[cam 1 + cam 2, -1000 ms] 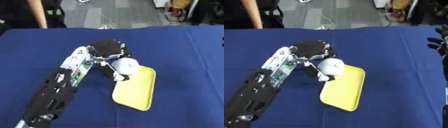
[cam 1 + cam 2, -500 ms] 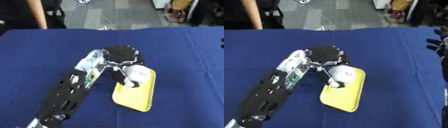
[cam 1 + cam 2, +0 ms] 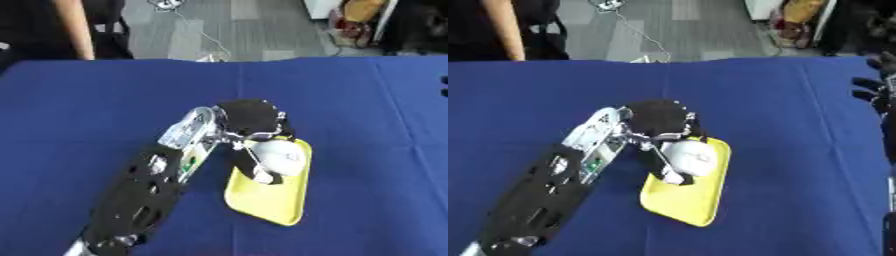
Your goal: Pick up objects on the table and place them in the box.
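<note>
While the left hand (image 3: 249,120) holds still: it has carried a white rounded object (image 3: 278,156) over the yellow tray (image 3: 262,202)
Grip: fingers curled round it
Meaning: release seems next

The left arm (image 3: 149,190) comes in from the lower left and stretches up and to the right, black with a silver wrist section (image 3: 188,132). Its robot hand (image 3: 254,125) is turned palm down, fingers (image 3: 254,167) curled downward round a white rounded thing. The right robot hand (image 3: 877,92) shows only at the right edge of the right eye view, dark fingers pointing left, spread and apart, holding nothing.
</note>
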